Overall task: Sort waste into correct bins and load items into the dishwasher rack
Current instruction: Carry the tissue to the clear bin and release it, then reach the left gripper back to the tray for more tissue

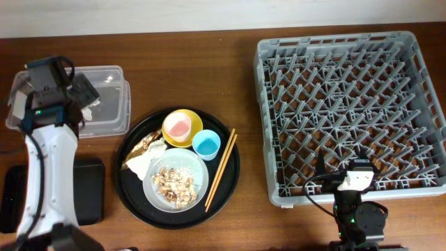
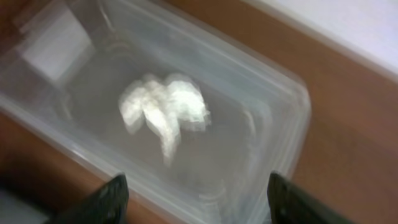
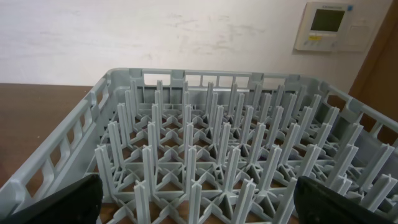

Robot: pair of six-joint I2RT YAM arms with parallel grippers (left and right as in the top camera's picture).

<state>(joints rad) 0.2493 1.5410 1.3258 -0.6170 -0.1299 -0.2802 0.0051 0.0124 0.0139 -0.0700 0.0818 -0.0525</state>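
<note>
My left gripper (image 2: 196,202) is open and empty above the clear plastic box (image 1: 111,77), and it shows in the overhead view (image 1: 85,94) too. A crumpled white napkin (image 2: 163,111) lies inside the box (image 2: 261,130). On the round black tray, the pink cup (image 1: 177,126) sits in the yellow bowl (image 1: 195,125), beside the light-blue cup (image 1: 206,144). The chopsticks (image 1: 221,169) lie to the right. The grey plate (image 1: 198,187) holds food scraps (image 1: 174,181). A gold-brown wrapper with white paper (image 1: 143,155) lies at its left. My right gripper (image 3: 199,208) is open at the rack's (image 1: 348,104) front edge.
The flat black tray (image 1: 89,192) lies at the front left, partly under my left arm. The large round black tray (image 1: 230,174) sits in the middle. The rack's upright pegs (image 3: 205,137) fill the right wrist view. A wall runs behind the table.
</note>
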